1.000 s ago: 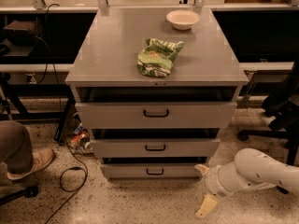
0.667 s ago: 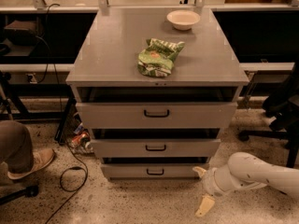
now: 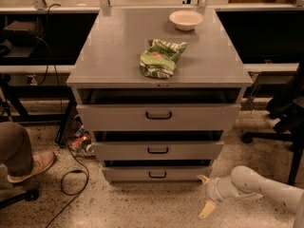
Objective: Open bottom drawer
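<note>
Gripper (image 3: 205, 194) hangs low, just right of the bottom drawer (image 3: 124, 174), fingers (image 3: 207, 209) spread, holding nothing. Best play: swing left, square up on the small black handle (image 3: 157, 175), close, pull straight out.

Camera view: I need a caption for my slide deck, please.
Open gripper low beside the bottom drawer, clear of its handle.

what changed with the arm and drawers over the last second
The gripper crept slightly left toward the right end of the bottom drawer, low by the floor; it is open and has taken hold of nothing. All three drawers, the green bag and the bowl stayed as they were.
</note>
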